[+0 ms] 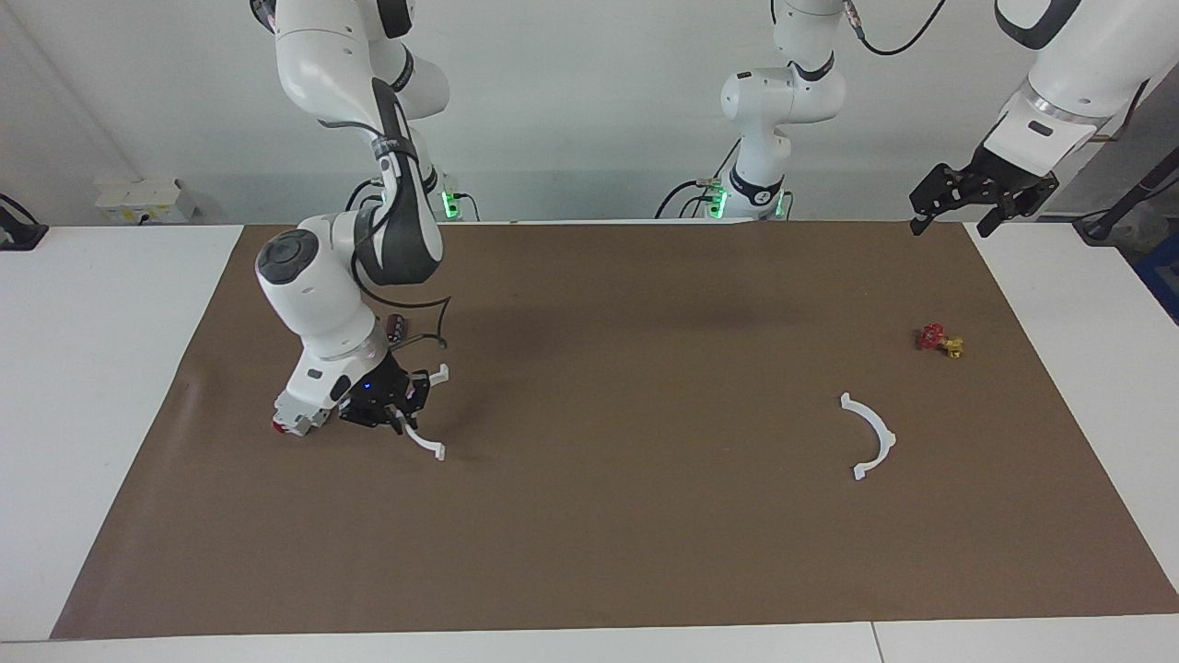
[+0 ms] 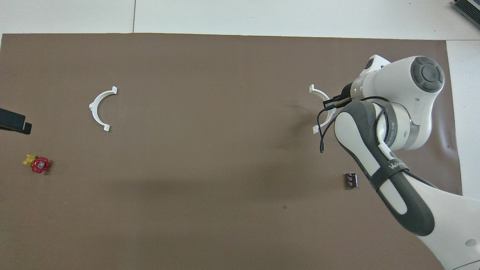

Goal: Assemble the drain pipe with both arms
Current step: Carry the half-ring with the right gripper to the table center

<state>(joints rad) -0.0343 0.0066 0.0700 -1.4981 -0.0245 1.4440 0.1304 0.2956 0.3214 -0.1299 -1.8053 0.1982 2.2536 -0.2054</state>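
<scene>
The drain pipe is in two white half-ring pieces. One half ring (image 1: 426,446) (image 2: 321,96) is in my right gripper (image 1: 396,416) (image 2: 335,104), which is shut on its middle and holds it just above the brown mat at the right arm's end. Both end tabs stick out past the fingers. The other half ring (image 1: 876,433) (image 2: 98,108) lies flat on the mat toward the left arm's end. My left gripper (image 1: 951,224) (image 2: 14,122) waits open and empty, high over the mat's corner at that end.
A small red and yellow valve part (image 1: 939,340) (image 2: 37,164) lies on the mat (image 1: 599,534) near the free half ring. A small dark cylinder (image 1: 396,327) (image 2: 351,180) lies beside the right arm, nearer the robots than the held piece.
</scene>
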